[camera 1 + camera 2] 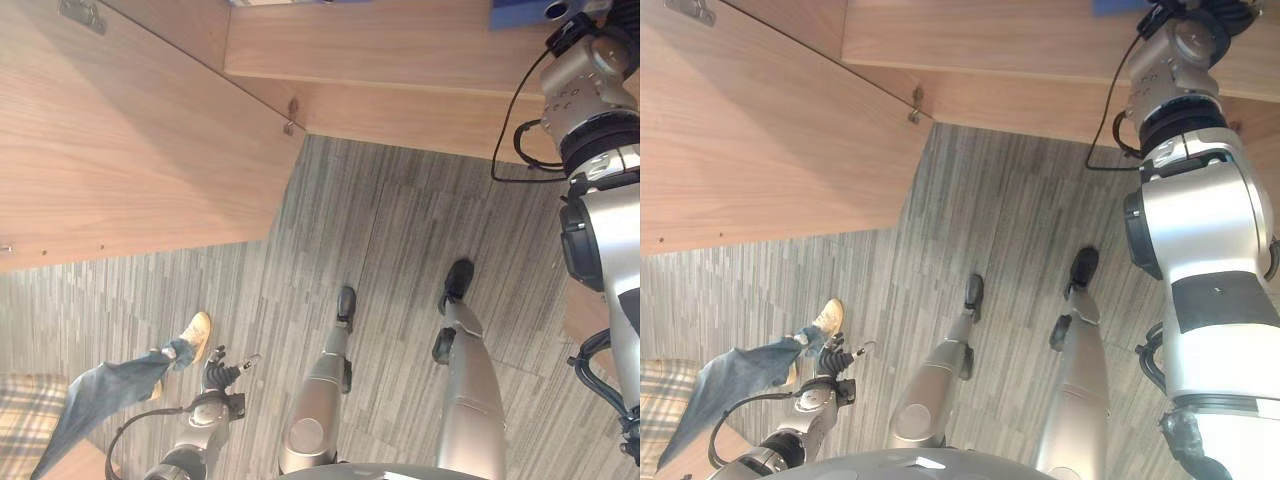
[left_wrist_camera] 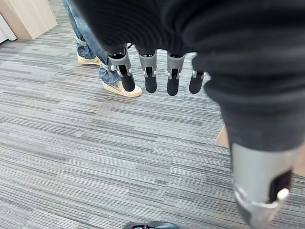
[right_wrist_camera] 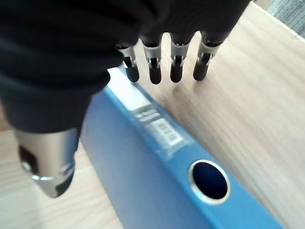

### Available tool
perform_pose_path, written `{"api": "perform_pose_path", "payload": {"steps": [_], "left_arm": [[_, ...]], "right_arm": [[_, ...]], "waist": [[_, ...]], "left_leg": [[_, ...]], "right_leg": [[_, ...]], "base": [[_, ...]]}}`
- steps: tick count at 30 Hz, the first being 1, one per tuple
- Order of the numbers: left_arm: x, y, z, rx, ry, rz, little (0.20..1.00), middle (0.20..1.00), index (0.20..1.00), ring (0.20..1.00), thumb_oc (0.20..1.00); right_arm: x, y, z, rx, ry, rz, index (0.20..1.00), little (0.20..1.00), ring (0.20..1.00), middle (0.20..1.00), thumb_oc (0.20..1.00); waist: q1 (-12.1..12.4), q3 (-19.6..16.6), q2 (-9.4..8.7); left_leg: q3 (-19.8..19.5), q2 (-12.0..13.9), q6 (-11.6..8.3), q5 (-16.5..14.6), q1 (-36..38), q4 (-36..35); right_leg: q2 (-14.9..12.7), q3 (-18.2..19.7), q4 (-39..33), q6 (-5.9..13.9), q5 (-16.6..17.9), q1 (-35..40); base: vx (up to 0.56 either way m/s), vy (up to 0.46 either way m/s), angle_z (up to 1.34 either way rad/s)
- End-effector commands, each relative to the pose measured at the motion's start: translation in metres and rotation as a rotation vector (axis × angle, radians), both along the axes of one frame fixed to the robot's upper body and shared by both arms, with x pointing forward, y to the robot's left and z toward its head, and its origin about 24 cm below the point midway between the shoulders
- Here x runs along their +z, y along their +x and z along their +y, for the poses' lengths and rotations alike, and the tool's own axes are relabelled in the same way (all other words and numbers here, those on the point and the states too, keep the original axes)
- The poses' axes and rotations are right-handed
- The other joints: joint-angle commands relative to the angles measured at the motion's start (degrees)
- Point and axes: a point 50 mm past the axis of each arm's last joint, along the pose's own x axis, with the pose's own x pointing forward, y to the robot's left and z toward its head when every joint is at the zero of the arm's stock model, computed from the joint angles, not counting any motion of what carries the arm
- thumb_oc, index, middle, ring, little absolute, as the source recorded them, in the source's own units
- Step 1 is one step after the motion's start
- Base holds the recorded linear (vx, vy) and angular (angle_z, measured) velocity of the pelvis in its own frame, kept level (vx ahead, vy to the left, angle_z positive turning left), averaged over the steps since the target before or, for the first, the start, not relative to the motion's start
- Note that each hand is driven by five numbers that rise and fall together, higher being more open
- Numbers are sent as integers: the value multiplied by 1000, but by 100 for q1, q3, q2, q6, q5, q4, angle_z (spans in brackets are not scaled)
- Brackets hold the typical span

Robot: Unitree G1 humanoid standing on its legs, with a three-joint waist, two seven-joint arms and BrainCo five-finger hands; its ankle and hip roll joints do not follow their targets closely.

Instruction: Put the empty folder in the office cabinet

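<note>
A blue folder (image 3: 157,181) with a metal-ringed finger hole in its spine rests on the wooden cabinet shelf (image 1: 380,50). It also shows as a blue corner (image 1: 515,12) at the top right. My right arm reaches up to it. My right hand (image 3: 162,71) is open: the straight fingers hang over the shelf wood just past the spine, and the thumb (image 3: 47,157) sits apart beside the folder's blue face. I cannot tell whether the thumb touches it. My left hand (image 1: 220,378) hangs low at the left, open and empty, fingers (image 2: 150,78) straight above the carpet.
The cabinet's open wooden door (image 1: 130,150) spreads across the upper left. A person's leg in jeans (image 1: 110,390) and a tan shoe (image 1: 197,330) stand close to my left hand. The person's plaid shirt shows at the lower left. Grey striped carpet (image 1: 400,250) covers the floor.
</note>
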Motion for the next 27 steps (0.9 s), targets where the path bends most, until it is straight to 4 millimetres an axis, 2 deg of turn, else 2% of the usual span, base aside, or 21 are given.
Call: {"api": "perform_pose_path", "payload": {"steps": [1,6,8,12,14,15,16,19,24,25,27], "left_arm": [[5,6,30,8,98,23,1000,1000,1000,1000,1000],[3,1,36,3,109,49,1000,1000,1000,1000,1000],[3,-1,40,-1,115,54,1000,1000,1000,1000,1000],[3,-3,43,-1,111,57,1000,1000,1000,1000,1000],[1,-11,44,1,99,60,1000,1000,1000,1000,1000],[1,-11,44,1,99,60,1000,1000,1000,1000,1000],[1,-13,45,-5,93,52,1000,1000,1000,1000,1000],[4,-14,49,-4,90,25,1000,1000,1000,1000,1000],[8,-14,53,16,98,-1,1000,1000,1000,1000,1000],[9,-11,52,21,99,-18,1000,1000,1000,1000,1000],[9,-11,53,21,100,-18,1000,1000,1000,1000,1000]], "right_arm": [[2,4,12,87,-349,46,1000,1000,1000,1000,1000],[-2,5,4,108,-422,94,1000,1000,1000,1000,1000],[0,5,4,109,-539,136,1000,1000,1000,1000,1000],[5,2,-1,95,-650,152,1000,1000,1000,1000,1000],[11,-1,-2,10,-919,170,1000,1000,1000,1000,1000],[11,-1,-2,10,-919,170,1000,1000,1000,1000,1000],[-1,1,-2,-3,-1070,211,1000,1000,1000,1000,1000],[-14,0,-5,-13,-1217,236,1000,1000,1000,1000,1000],[-21,-2,-4,-36,-1343,233,1000,1000,1000,1000,1000],[-25,-3,-1,-23,-1343,203,1000,1000,1000,1000,1000],[-26,-3,-1,-23,-1342,203,1000,1000,1000,1000,1000]], "waist": [[213,-32,60],[163,-18,16],[149,-13,4],[127,-11,5],[107,6,1],[107,6,1],[65,11,-12],[1,36,-102],[-117,98,-210],[-180,137,-275],[-179,138,-277]], "left_leg": [[-287,251,-122,568,931,-61],[-279,215,-117,503,949,-61],[-266,187,-117,468,966,-61],[-252,155,-116,434,981,-61],[-234,118,-128,447,990,-61],[-234,118,-128,447,990,-61],[-215,103,-130,438,1000,-61],[-198,87,-108,346,1019,-61],[-171,84,-94,268,1009,-61],[-151,91,-87,227,1021,-61],[-151,90,-87,228,1023,-61]], "right_leg": [[51,420,76,765,-292,-40],[44,468,-53,791,-199,21],[29,484,-120,803,-148,52],[25,530,-220,829,-89,100],[14,537,-301,844,-27,157],[14,537,-301,844,-27,157],[23,541,-350,844,-10,188],[33,542,-495,874,51,292],[-10,526,-647,918,163,374],[-22,533,-680,934,195,388],[-23,534,-682,934,196,391]], "base": [[-60,15,-9],[-40,14,-7],[-31,6,-2],[-9,10,0],[-41,38,-1],[-37,31,-1],[0,0,0],[-27,-1,-9],[-5,-1,-3],[-5,10,-5],[-1,0,-2]]}}
